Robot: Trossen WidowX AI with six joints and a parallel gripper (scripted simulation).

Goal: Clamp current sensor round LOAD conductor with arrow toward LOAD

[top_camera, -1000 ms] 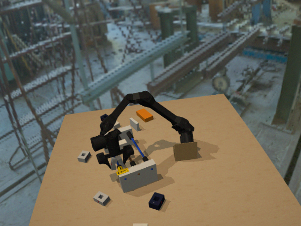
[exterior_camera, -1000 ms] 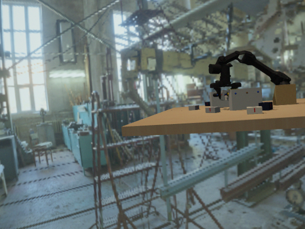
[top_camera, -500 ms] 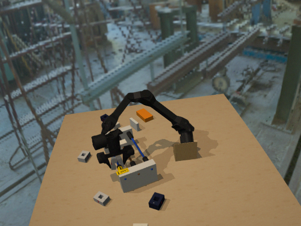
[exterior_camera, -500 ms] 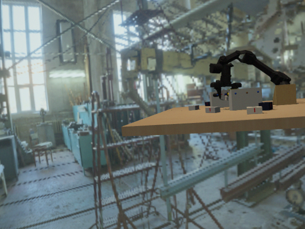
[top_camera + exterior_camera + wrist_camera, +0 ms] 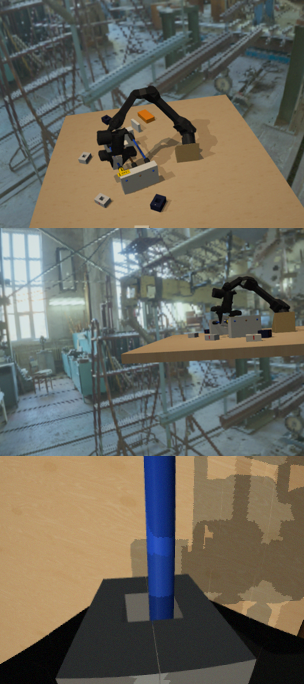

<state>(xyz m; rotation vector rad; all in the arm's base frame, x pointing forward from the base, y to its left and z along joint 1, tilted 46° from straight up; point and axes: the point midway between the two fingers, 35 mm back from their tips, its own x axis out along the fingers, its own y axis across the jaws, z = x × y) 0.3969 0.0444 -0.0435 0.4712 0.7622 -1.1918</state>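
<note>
The grey split-core sensor (image 5: 117,162) (image 5: 158,652) sits round the blue LOAD conductor (image 5: 118,165) (image 5: 160,506). In the wrist view its two halves meet along a thin seam, and the conductor passes through the square window, nearer its right side. The yellow LOAD marker (image 5: 123,171) is on the conductor beside the grey front panel (image 5: 139,180) (image 5: 244,327). My gripper (image 5: 148,606) is shut on the sensor, one dark finger on each side. The arrow on the sensor is not visible, and whether the latch has caught cannot be told.
A second blue conductor (image 5: 139,149) and a brown one (image 5: 132,160) run alongside. Loose blocks with square holes stand around: grey (image 5: 84,158), white (image 5: 102,199), navy (image 5: 158,202), and a navy one (image 5: 106,119) at the back. An orange block (image 5: 146,116) and a white plate (image 5: 135,125) are behind.
</note>
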